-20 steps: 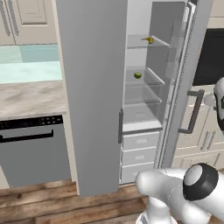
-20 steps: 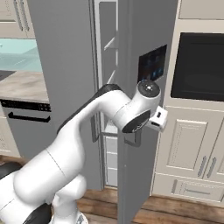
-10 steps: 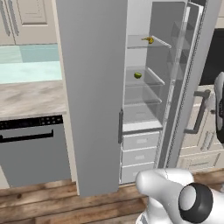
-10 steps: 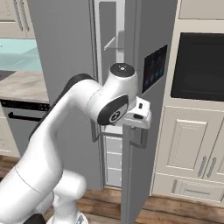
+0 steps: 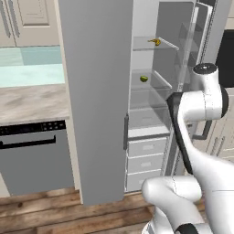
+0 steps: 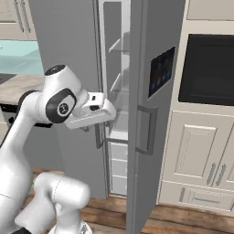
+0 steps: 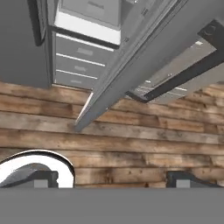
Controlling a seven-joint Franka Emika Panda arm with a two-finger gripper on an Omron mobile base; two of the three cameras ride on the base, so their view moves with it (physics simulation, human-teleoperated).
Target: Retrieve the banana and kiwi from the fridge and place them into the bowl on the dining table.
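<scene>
The fridge has its right door swung open. On the top glass shelf lies the banana. The kiwi sits one shelf lower. My gripper hangs in front of the opening above the drawers, left of the open door's handle. It is well below both fruits and holds nothing. In the hand view the gripper points down at the floor, its fingertips wide apart and open, with the door's lower edge running across. The bowl and the dining table are out of view.
White drawers fill the fridge's lower part. A dishwasher under a marbled counter stands to the left. A black wall oven and cream cabinets lie right of the open door. Wooden floor runs below.
The jaws have gone from shut to wide open. The hand has swung left, away from the right door's handle, to the front of the fridge opening. The door has stayed open.
</scene>
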